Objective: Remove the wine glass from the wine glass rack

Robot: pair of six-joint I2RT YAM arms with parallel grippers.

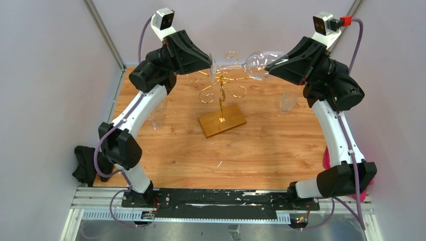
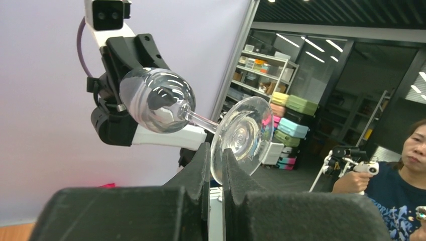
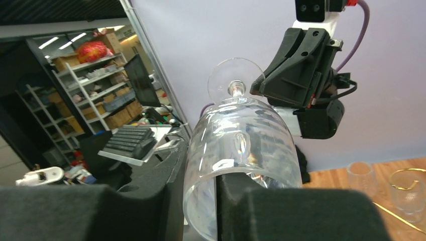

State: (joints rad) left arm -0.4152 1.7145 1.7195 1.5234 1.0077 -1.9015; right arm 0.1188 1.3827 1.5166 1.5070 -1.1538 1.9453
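Observation:
A clear wine glass (image 1: 256,64) lies on its side in the air between both grippers, over the top of the gold wire rack (image 1: 221,91) on its wooden base (image 1: 221,120). My left gripper (image 1: 210,64) is shut on the rim of the glass's foot (image 2: 243,133); the left wrist view shows its jaws (image 2: 216,160) pinching the disc. My right gripper (image 1: 269,68) is shut on the bowl wall (image 3: 241,145), one finger inside the bowl and one outside (image 3: 201,201). I cannot tell whether the stem touches the rack's scroll arms.
A second glass (image 1: 288,100) stands on the table at the right, and another (image 1: 156,116) stands under the left arm. Two glasses (image 3: 361,175) and a gold scroll (image 3: 408,178) show in the right wrist view. A black cloth (image 1: 83,165) lies at the left edge.

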